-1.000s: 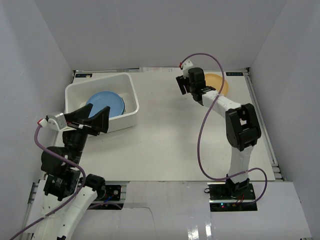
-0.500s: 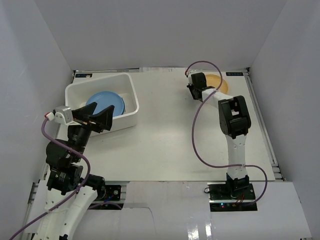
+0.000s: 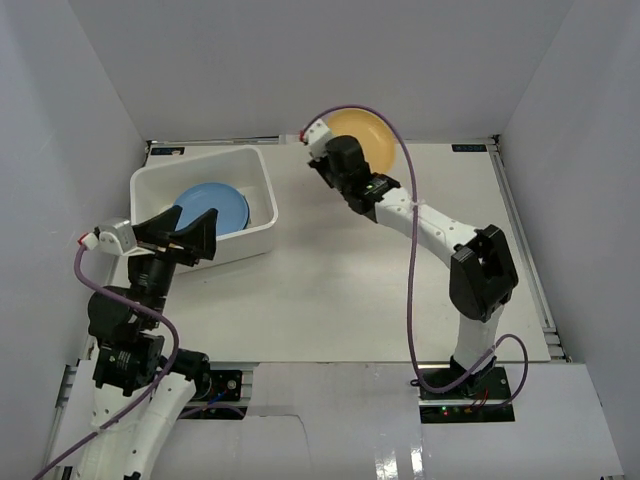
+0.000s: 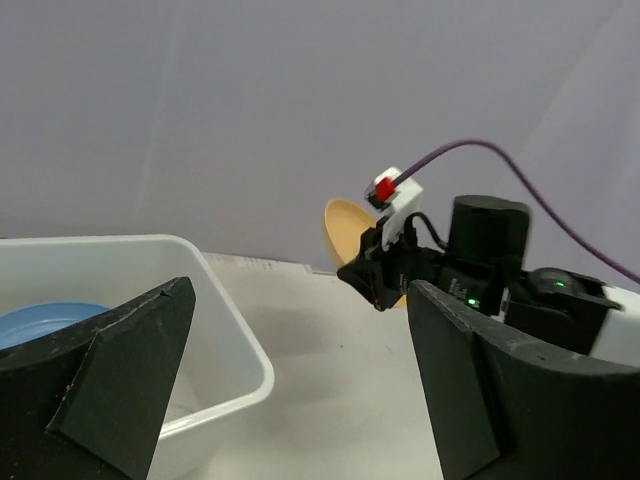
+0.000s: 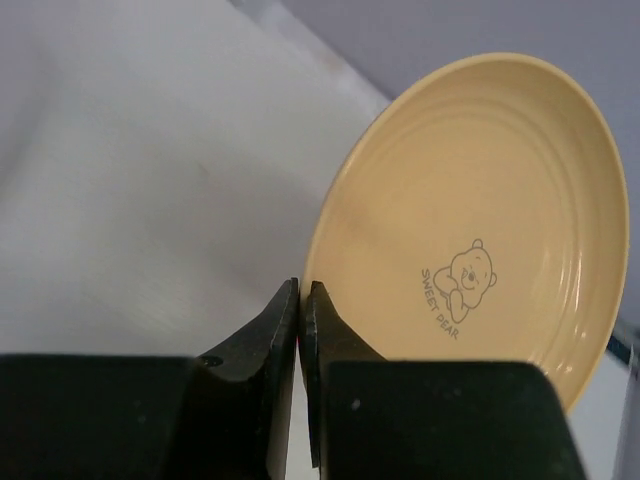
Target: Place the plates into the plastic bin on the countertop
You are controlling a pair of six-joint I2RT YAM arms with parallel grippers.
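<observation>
An orange-tan plate with a small bear drawing is off the countertop, tilted on edge at the back middle. My right gripper is shut on its rim, its body just below the plate. From the left wrist the same plate shows behind that gripper. A blue plate lies inside the white plastic bin at the back left. My left gripper hovers at the bin's near side, open with nothing between its fingers.
The bin's near right corner sits just left of my left gripper's line of sight. White walls close in the back and both sides. A metal rail runs along the right edge. A purple cable loops off the right arm.
My right gripper shut on the orange-tan plate at the back right, lifted it and swung it left toward the back middle. The left arm shifted only slightly.
</observation>
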